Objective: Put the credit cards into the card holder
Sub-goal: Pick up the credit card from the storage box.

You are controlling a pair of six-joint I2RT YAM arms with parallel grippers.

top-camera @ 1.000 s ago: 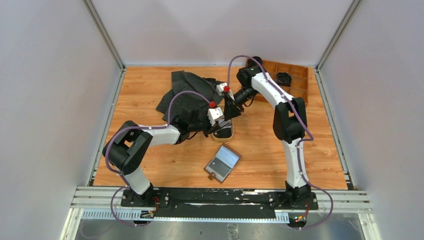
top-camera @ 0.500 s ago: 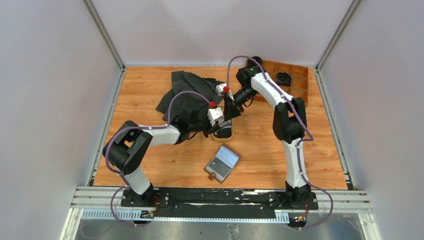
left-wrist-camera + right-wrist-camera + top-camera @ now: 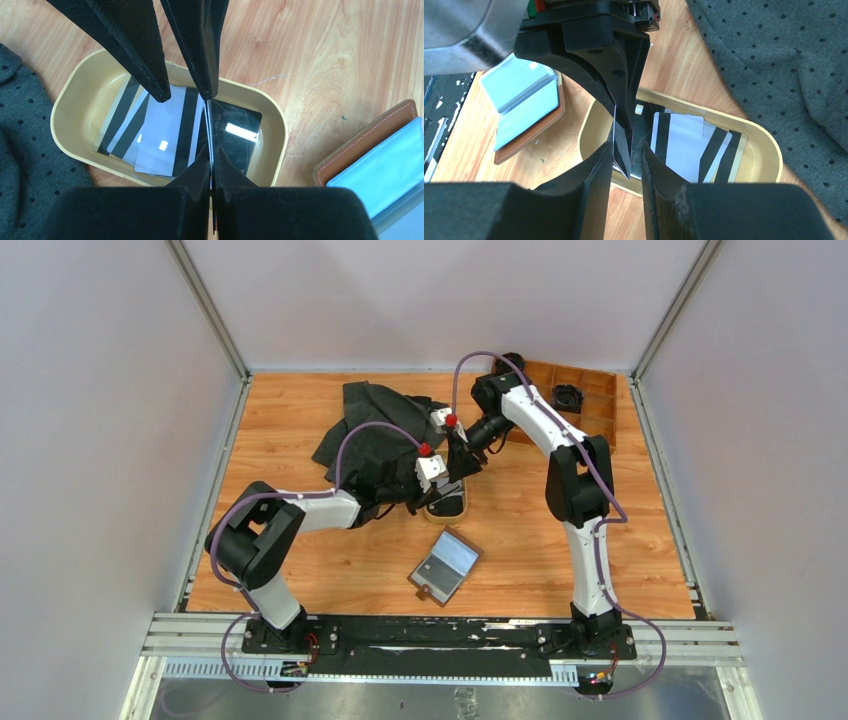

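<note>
Wood table [image 3: 620, 540]; left jaws pinch card [image 3: 208, 135] upright

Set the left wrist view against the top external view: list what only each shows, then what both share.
Only the left wrist: a thin card held edge-on in the shut left gripper. Only the top external: the wooden compartment box in the far right corner. Both: the open card holder, the dark cloth, and the striped credit cards and a black card lying in the tan tray.
</note>
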